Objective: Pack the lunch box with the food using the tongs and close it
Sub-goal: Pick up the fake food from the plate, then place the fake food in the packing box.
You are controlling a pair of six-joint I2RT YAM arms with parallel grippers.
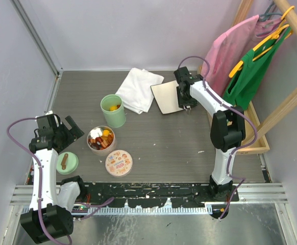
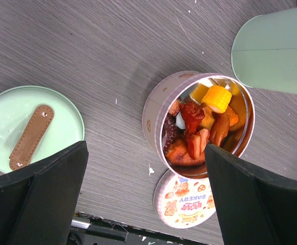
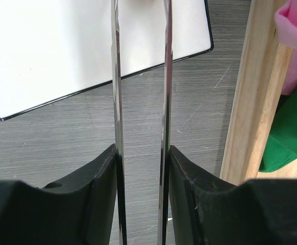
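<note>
The food [image 2: 202, 122], orange, red, yellow and dark brown pieces, fills a round pink tin [image 1: 101, 139]. The mint-green lunch box [image 1: 113, 111] stands upright behind the tin with a yellow piece inside. Its lid [image 1: 67, 163], with a brown knob, lies flat to the left. My left gripper [image 2: 146, 144] hangs open just left of the tin, holding nothing. Far back on the right, my right gripper [image 3: 141, 153] is shut on the tongs [image 3: 117, 102]. One finger presses each thin metal arm, and the arms reach out over a white board [image 3: 87, 46].
The tin's printed bakery lid [image 1: 119, 162] lies flat in front of the tin. A white cloth [image 1: 138, 89] lies at the back beside the white board. A wooden rack [image 1: 261, 138] with pink and green garments stands along the right side, close to my right arm.
</note>
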